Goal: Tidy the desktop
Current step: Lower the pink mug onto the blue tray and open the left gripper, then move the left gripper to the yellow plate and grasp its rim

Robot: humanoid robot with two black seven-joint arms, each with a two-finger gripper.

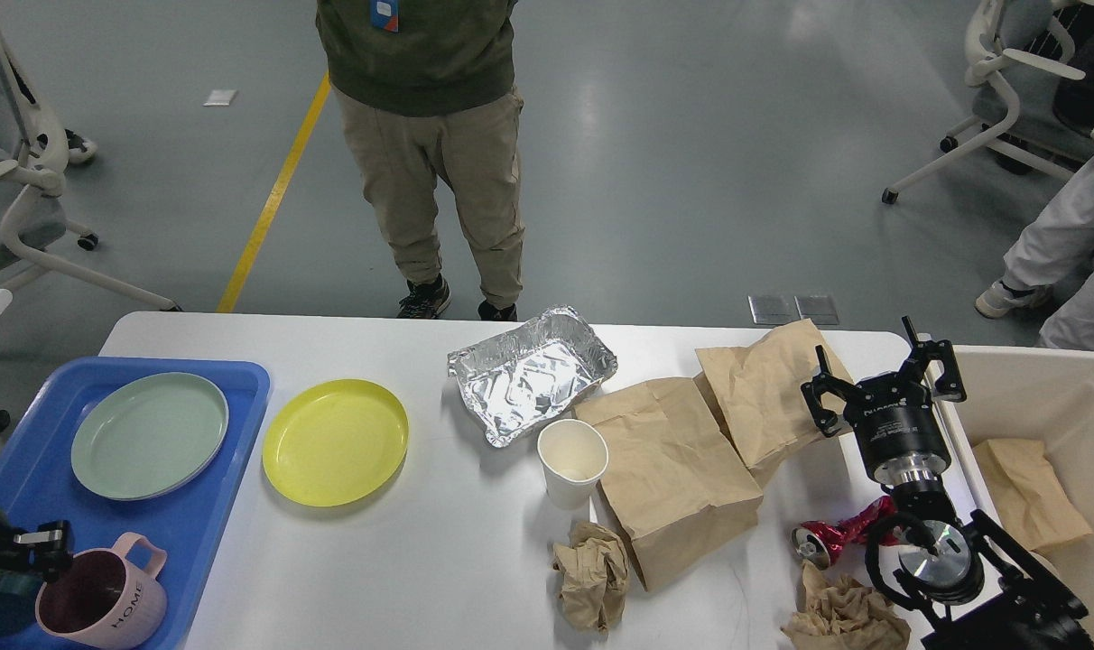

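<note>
Head view: cluttered desktop, right gripper open over paper bags

White desktop [475,578] fills lower centre of frame. Blue tray [231,506] at lower left edge, holding green plate [149,435] and pink mug [105,596] marked HOME. Yellow plate [335,441] just beside tray on the desktop. Foil tray [531,373] at centre, white paper cup [572,462] upright just below it. Large brown paper bag [672,474] lying flat right of cup, second paper bag [764,393] overlapping its upper right. Crumpled paper wad [592,573] at bottom centre, another paper wad [845,618] at bottom right. Crushed red can [836,534] on its side near the arm.

Right gripper [883,379] at right of frame, fingers spread wide, nothing held, over edge of second bag. Left gripper [41,546] at lower left by the mug; dark and partly cut off, cannot tell opening.

Beige bin [971,451] at right edge with a brown bag [1030,492] inside. Person [430,144] standing behind table, top centre.
</note>
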